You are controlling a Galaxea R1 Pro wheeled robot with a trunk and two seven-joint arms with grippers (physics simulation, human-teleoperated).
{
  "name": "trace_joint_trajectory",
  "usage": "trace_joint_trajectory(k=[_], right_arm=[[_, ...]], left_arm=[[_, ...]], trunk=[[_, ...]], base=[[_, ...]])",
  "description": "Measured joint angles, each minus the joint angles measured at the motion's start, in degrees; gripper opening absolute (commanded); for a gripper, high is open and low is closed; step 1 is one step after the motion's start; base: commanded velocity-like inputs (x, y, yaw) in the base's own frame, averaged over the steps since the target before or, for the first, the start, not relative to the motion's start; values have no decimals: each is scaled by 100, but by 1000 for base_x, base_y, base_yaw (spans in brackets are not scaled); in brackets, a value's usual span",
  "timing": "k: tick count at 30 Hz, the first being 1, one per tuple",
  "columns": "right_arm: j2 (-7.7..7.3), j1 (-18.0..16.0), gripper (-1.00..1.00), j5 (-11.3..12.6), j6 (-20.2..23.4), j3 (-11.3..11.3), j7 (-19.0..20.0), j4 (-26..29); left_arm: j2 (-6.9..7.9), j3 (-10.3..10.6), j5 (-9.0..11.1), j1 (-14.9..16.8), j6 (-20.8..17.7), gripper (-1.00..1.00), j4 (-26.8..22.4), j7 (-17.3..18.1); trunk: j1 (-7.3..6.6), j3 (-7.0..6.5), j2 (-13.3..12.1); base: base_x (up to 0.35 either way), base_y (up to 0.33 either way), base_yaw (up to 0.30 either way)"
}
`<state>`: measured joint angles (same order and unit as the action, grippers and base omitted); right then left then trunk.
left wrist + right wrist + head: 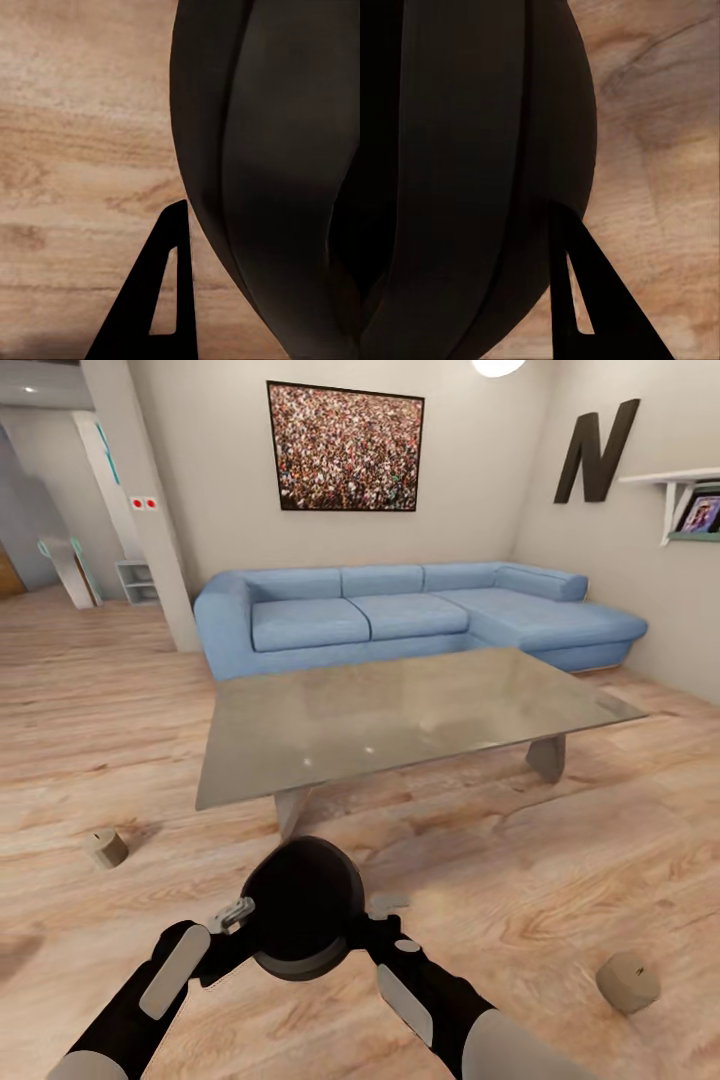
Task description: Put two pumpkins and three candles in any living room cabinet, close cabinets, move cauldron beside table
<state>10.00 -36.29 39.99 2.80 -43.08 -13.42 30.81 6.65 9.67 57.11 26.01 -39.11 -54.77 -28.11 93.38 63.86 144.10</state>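
The left gripper [243,913] and the right gripper [385,920] sit on the two sides of the one black cauldron [302,905], which is held up between them above the wood floor [560,840]. In each wrist view one dark finger [154,300] lies right against the pot's round black wall [255,150]; the right one [585,292] does the same on its side [472,180]. I cannot tell if either gripper is spread or pinched, because the other finger of each is hidden by the pot.

Both arms reach forward and bend in toward each other, the left forearm [150,990] and the right forearm [440,1000] black with grey pads.

Just past the grippers stands one low table [400,710] with a grey shiny glass top. The cauldron is near its front edge, not touching.

On the floor are two small tan lumps: one [106,849] off to the left of the left gripper, one [628,982] well off to the right of the right gripper.

Behind the table is one long blue sofa [400,615]. On the wall hang one picture of a crowd [345,448] and one big black letter "N" [597,452].
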Motion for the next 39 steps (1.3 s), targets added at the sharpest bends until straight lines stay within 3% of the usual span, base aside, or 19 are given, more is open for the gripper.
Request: trace_joint_trajectory(k=[20,39], right_arm=[[0,0,-100,11,0,-14,8,-1],[0,-1,-100,-11,0,-7,16,-25]], left_arm=[[3,-3,-38,0,2,-100,0,-2],[-6,7,-26,-1,-2,-100,0,-2]], trunk=[[0,-30,0],[3,-31,0]], base=[[284,12,136],[12,0,19]])
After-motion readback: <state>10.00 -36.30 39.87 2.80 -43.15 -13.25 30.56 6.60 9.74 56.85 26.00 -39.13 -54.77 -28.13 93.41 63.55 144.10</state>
